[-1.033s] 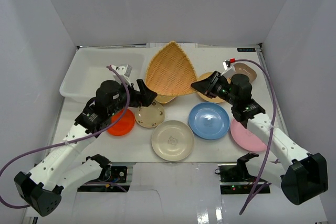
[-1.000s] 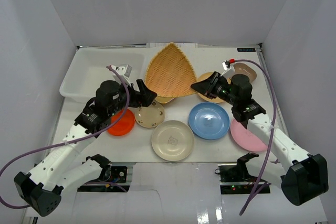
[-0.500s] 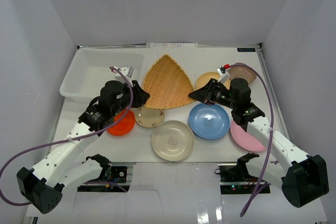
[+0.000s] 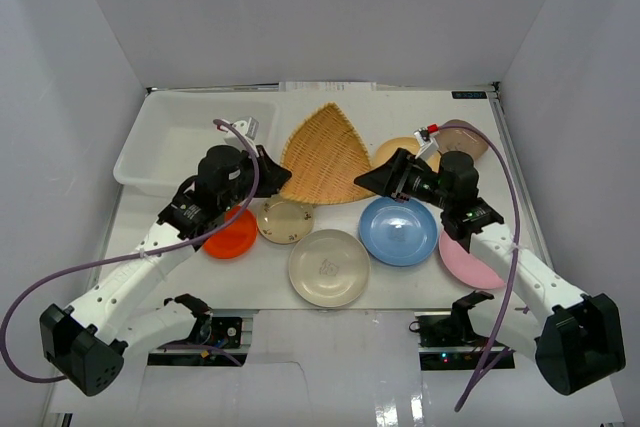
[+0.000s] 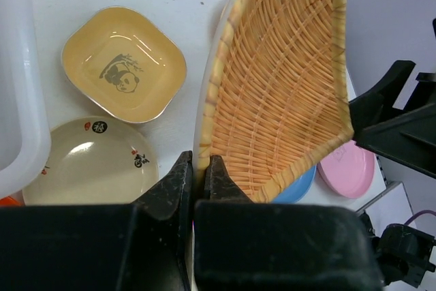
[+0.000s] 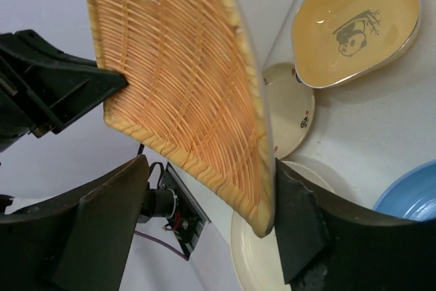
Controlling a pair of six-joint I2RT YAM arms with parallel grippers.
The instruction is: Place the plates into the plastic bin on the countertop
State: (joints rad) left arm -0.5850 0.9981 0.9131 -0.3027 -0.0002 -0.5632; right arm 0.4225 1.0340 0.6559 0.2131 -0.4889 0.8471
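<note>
The tan woven fan-shaped plate (image 4: 325,152) hangs tilted above the countertop (image 4: 400,107) between both arms. My left gripper (image 4: 274,176) is shut on its left rim; the left wrist view shows both fingers (image 5: 178,180) pinching the edge of the woven plate (image 5: 286,86). My right gripper (image 4: 368,179) stands open around the plate's right corner. In the right wrist view the woven plate (image 6: 177,66) lies against one finger (image 6: 300,230), and the other finger is well apart. The white plastic bin (image 4: 190,137) sits at the back left, beside my left arm.
On the countertop lie a red-orange plate (image 4: 232,234), a small cream plate (image 4: 285,220), a larger cream plate (image 4: 328,267), a blue plate (image 4: 398,230), a pink plate (image 4: 470,255), a yellow-orange plate (image 4: 400,150) and a brown dish (image 4: 462,137). A yellow square panda dish (image 5: 124,73) lies under the woven plate.
My left gripper moved in and shut on the woven plate's left rim. My right gripper opened and let go of the right corner. The plate sank and shifted slightly.
</note>
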